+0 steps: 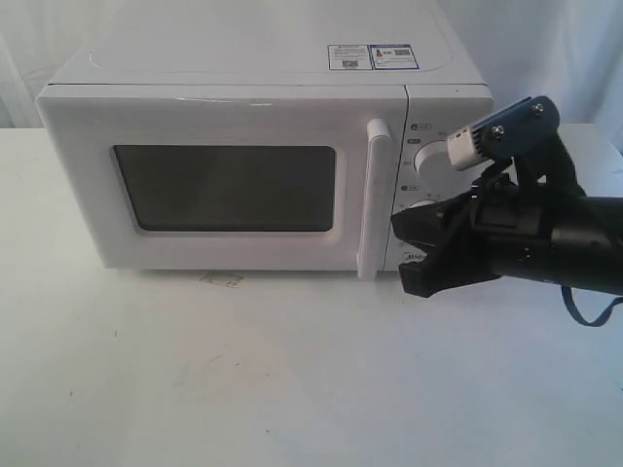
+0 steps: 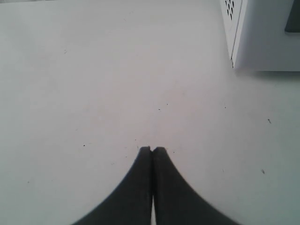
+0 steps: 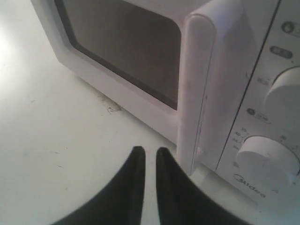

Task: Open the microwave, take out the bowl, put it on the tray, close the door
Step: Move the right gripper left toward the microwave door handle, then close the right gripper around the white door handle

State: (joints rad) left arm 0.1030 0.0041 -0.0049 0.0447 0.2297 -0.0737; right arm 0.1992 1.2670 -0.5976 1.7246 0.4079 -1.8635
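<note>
Right gripper [image 1: 417, 251] hangs just right of the door's [image 1: 224, 122] tall bar handle [image 1: 375, 199], its fingers nearly together with only a slit between them, clamping nothing. The left gripper [image 2: 152, 149] is pressed together over the bare table [image 2: 93, 70], near a corner of the microwave [image 1: 243, 68]. The door is shut, so the bowl is hidden (the dark window shows nothing). The handle is smooth, rounded, glossy plastic, so a shallow hook could slip off, or a hard pull could drag the box across the slick tabletop.
</note>
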